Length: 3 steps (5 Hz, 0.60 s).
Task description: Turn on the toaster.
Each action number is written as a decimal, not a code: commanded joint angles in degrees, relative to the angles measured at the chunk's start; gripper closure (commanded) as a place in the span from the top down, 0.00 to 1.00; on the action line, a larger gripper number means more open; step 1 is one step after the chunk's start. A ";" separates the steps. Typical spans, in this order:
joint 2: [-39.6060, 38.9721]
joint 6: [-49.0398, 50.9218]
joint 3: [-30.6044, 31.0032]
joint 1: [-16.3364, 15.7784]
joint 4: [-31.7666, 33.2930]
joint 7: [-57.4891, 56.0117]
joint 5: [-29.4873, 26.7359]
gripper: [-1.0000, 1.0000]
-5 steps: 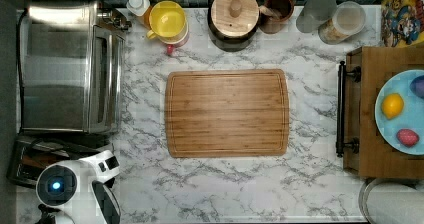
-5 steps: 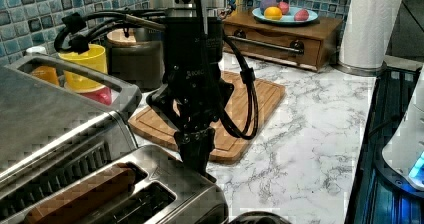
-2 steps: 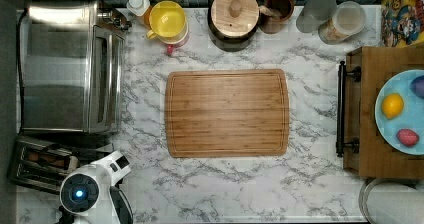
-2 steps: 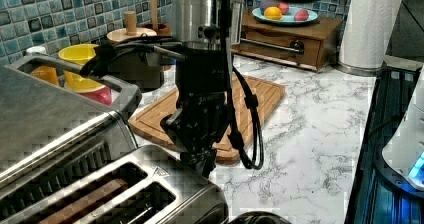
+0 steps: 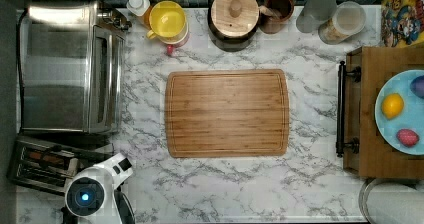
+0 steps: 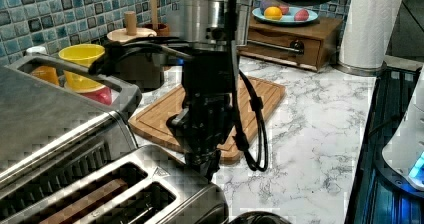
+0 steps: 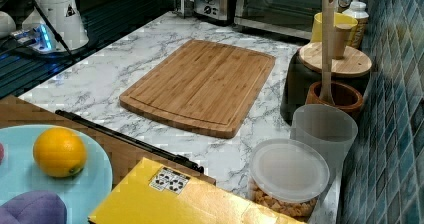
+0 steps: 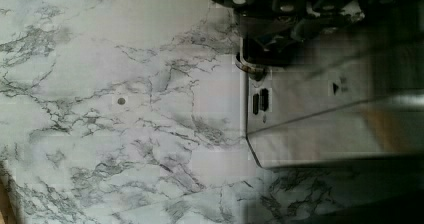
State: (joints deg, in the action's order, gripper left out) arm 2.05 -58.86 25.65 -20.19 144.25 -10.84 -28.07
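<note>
Toaster (image 6: 165, 194) is the small steel two-slot one, and it stands directly below the gripper (image 6: 209, 168), at the counter's edge just beside the big toaster oven (image 5: 70, 66). In the left view the gripper's tip hangs just over the toaster's end, the end that is turned toward the cutting board (image 5: 227, 113); whether it already touches the metal I cannot tell. The fingers are closed; in the left view they look like one dark point, and the wrist view gives only dark parts of the gripper above the toaster's steel end. The step in hand, as I judge it, is to move the gripper away, as the lever at this end is already down. To do it well, the tip should come clear of the lever and the toaster. A sideways push could slide the light toaster on the marble counter (image 5: 250, 184) or let the tip slip off. The arm stands nearly vertical over the toaster, the wrist pointing straight down, with the cables (image 6: 252, 134) hanging in a loop on the side toward the cutting board.
</note>
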 commanded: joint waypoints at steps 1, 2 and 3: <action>-0.62 3.34 2.60 -1.33 19.58 -4.58 -1.71 0.00; -0.62 3.33 2.87 -1.06 19.57 -4.59 -1.71 0.00; -0.62 3.33 2.95 -0.98 19.59 -4.59 -1.73 0.00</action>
State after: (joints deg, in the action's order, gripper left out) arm 5.47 -62.05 27.22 -20.41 148.72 -13.02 -28.90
